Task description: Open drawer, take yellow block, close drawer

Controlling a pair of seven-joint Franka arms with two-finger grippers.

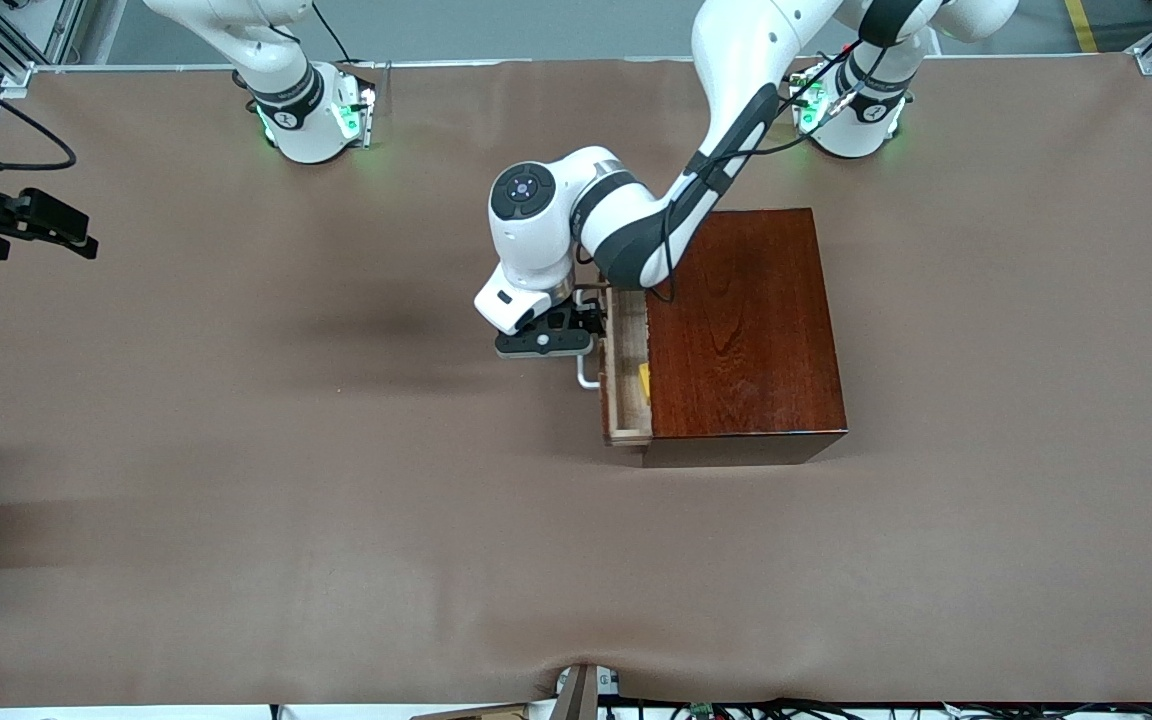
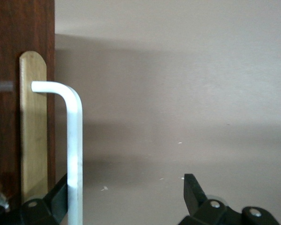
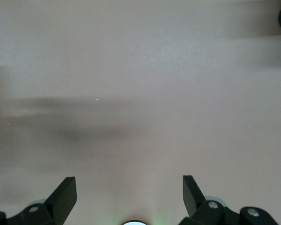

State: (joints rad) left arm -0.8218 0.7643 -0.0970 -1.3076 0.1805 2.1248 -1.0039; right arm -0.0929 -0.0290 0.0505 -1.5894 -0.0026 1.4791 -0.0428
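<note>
The dark reddish-brown wooden box (image 1: 748, 330) stands mid-table. Its drawer (image 1: 626, 400) is pulled out a little toward the right arm's end, and the pale interior shows. The yellow block (image 1: 644, 382) lies inside, partly under the box top. My left gripper (image 1: 588, 326) is open at the white handle (image 1: 588, 378). In the left wrist view the handle bar (image 2: 75, 140) stands between the fingers of my left gripper (image 2: 126, 192), right beside one finger (image 2: 60, 196). My right gripper (image 3: 129, 185) is open and empty over bare table.
The table is covered in brown cloth (image 1: 336, 520). The right arm's hand (image 1: 46, 225) waits at the edge of the front view, toward the right arm's end. The arm bases (image 1: 311, 120) stand along the table edge farthest from the front camera.
</note>
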